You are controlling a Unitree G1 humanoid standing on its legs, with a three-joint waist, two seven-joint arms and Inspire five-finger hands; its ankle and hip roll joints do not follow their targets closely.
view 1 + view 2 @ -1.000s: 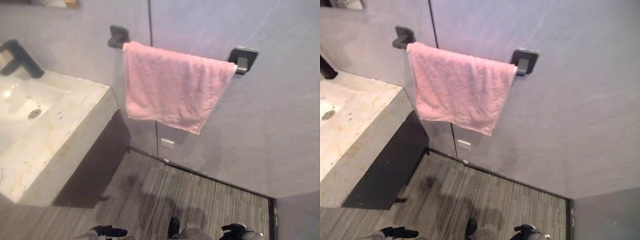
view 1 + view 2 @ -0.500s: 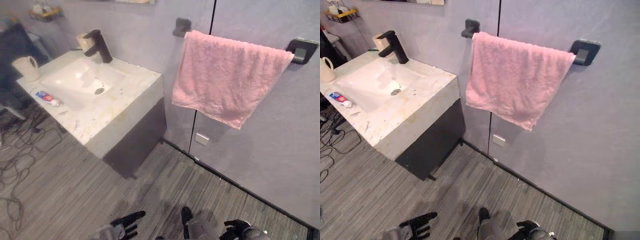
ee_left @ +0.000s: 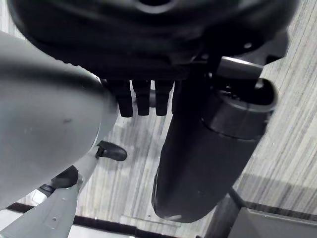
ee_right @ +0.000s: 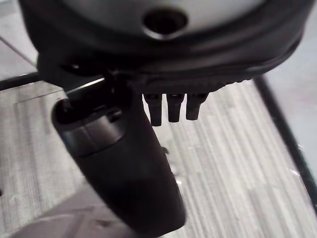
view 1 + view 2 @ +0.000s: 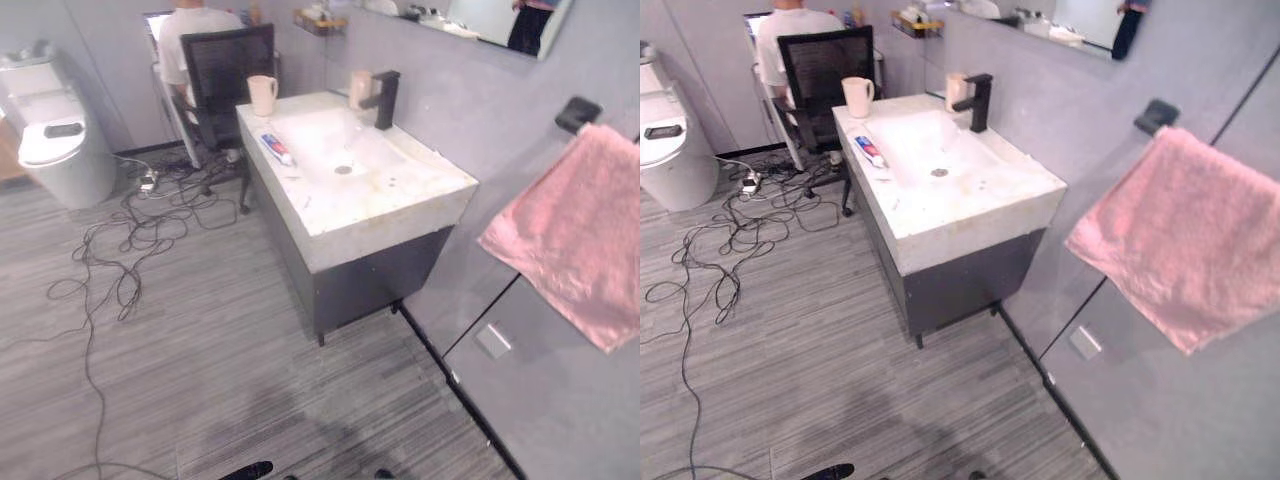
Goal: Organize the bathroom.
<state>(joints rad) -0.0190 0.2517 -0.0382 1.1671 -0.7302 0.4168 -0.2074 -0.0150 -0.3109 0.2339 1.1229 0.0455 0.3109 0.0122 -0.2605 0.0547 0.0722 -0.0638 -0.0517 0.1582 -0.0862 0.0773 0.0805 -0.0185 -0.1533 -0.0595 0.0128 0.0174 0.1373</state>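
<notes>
Both robot hands, left robot hand (image 3: 198, 148) & right robot hand (image 4: 129, 168), hang empty, fingers straight.

Room's lit evenly and fairly bright, soft light from overhead, no hard-edged shadows to be seen. The white sink top (image 5: 400, 190) is washed out, and detail in the basin (image 5: 335, 150) is mostly lost to glare. A soft shadow is cast under the cabinet (image 5: 370, 285) onto the floor (image 5: 180, 340), and a faint one behind the pink towel (image 5: 1200, 240) on the wall (image 5: 1160, 400). In the wrist views the left hand (image 3: 208, 148) and right hand (image 4: 124, 168) are left nearly black against the brighter floor, with small glints caught on the thumb bases.
</notes>
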